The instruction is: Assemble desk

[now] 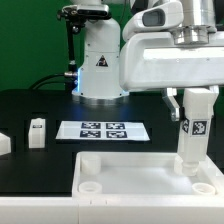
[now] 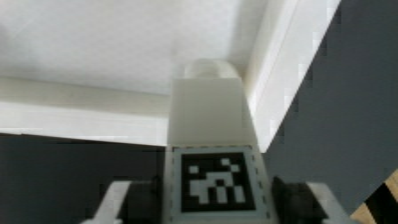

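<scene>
Pincer [image 1: 195,120]: jaws partly closed and clamped on a tagged leg [image 1: 195,147]. In the wrist view the two fingers [image 2: 125,200] press the leg's opposite sides just beside its black-and-white tag.

Tagged leg [image 2: 214,120]: held upright, to the exterior view's right of the marker board [image 1: 102,130] and nearer the camera than it. Its lower end hangs above the desk top [image 1: 140,190], in the corner by the raised rim and near the round socket [image 1: 207,187]. The end is not seated in that socket.

Desk top: lies flat, nearer the camera than the marker board and just clear of it. A second round socket [image 1: 90,185] shows at the corner nearest the board.

Loose leg [image 1: 37,132]: lies flat to the exterior view's left of the marker board, apart from it.

Robot base [image 1: 100,60]: stands behind the marker board.
</scene>
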Controlling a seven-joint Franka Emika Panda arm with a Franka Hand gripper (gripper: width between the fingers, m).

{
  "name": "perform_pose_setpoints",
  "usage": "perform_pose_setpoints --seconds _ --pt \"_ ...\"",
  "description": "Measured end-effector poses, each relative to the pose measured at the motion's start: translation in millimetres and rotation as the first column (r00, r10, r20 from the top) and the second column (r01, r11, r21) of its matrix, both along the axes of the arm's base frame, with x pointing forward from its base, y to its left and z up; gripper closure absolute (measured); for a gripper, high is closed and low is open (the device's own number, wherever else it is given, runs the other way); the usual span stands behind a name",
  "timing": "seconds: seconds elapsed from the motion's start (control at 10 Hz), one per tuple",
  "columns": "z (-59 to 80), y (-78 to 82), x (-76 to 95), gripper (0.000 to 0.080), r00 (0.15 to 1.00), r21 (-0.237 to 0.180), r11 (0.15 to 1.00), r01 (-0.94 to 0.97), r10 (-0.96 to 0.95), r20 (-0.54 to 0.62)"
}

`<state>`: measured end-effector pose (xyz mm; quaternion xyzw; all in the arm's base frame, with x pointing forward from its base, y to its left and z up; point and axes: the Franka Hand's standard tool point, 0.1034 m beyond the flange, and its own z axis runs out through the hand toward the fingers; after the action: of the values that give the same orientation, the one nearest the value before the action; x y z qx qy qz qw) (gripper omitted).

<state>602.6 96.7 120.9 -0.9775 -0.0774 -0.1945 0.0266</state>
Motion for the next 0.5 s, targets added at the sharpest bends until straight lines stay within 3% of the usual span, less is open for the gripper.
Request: perform_pose_setpoints --seconds 0.3,0.5 --pt "-6.7 9.3 0.0 0.0515 1.0 0.004 1.0 -0.002 0.002 -0.011" --pt "0.8 7.6 17.7 0.0515 1.0 0.002 1.0 -0.003 0.003 0.003"
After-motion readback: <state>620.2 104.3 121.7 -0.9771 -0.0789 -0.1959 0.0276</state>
